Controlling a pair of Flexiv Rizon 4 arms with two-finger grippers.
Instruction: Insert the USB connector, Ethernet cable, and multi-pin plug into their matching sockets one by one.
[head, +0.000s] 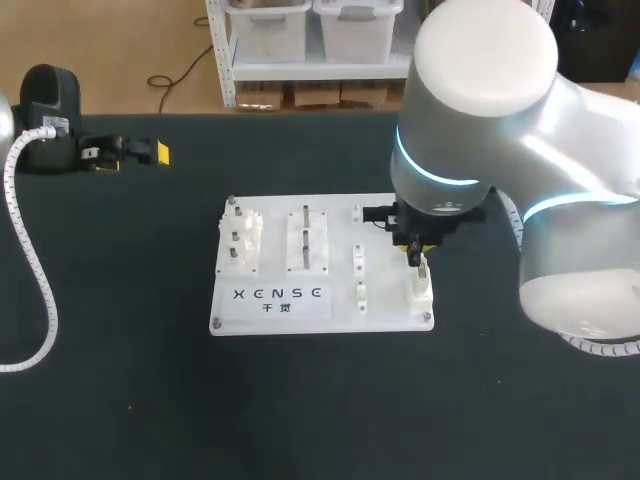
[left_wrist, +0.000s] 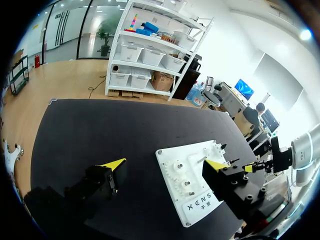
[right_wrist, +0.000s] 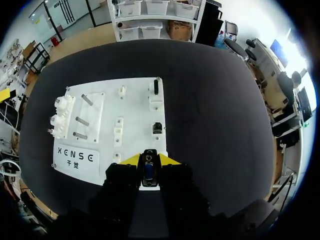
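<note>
The white socket board (head: 270, 305) lies mid-table. My right gripper (head: 415, 250) hangs over its right end, above a white socket block (head: 418, 292). In the right wrist view the right gripper (right_wrist: 149, 160) is shut on a small dark plug (right_wrist: 148, 169); which kind of connector it is I cannot tell. Ahead of the plug on the board (right_wrist: 135, 107) sit a small dark socket (right_wrist: 157, 127) and a slot socket (right_wrist: 155, 87). My left gripper (head: 135, 155) rests at the far left of the table, well away from the board. In the left wrist view, that left gripper (left_wrist: 165, 164) stands open and empty.
The board also carries white gears (head: 245, 240), upright pegs (head: 308, 240) and small white blocks (head: 358, 275). A white ribbed cable (head: 40, 290) trails along the table's left side. Black tabletop surrounds the board on all sides.
</note>
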